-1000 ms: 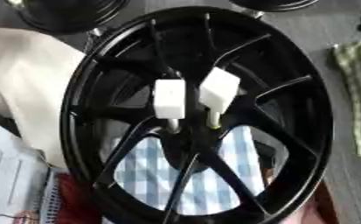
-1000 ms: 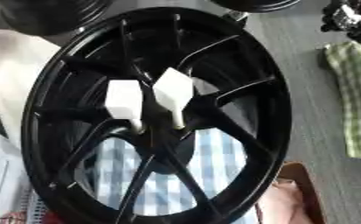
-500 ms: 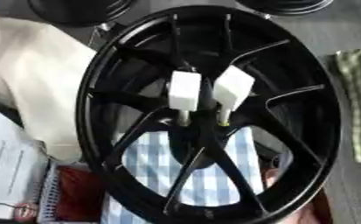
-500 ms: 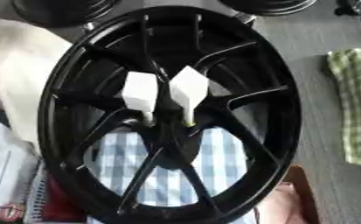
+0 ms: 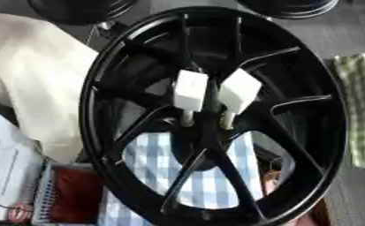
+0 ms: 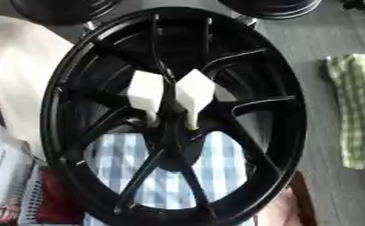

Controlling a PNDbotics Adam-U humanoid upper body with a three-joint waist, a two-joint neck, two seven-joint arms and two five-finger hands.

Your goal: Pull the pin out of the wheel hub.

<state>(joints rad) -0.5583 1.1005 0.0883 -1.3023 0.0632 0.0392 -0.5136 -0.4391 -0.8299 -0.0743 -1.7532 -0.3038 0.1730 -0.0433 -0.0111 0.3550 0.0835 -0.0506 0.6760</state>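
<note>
A large black spoked wheel hub (image 5: 216, 114) fills the middle of both eye views, tilted toward me. Two white pins with blocky heads stick out of its centre: the left pin (image 5: 191, 92) and the right pin (image 5: 237, 93), side by side, each with a pale stem going into the hub. Neither of my hands shows in either view.
A blue-and-white checked cloth (image 5: 208, 176) lies under the hub. A cream cloth (image 5: 38, 84) is at the left, a green checked towel (image 6: 355, 106) at the right, papers and a red item (image 5: 73, 198) at lower left, other black wheels (image 6: 270, 6) at the far edge.
The whole picture has shifted, so the camera has moved. The pins stand in the hub as before.
</note>
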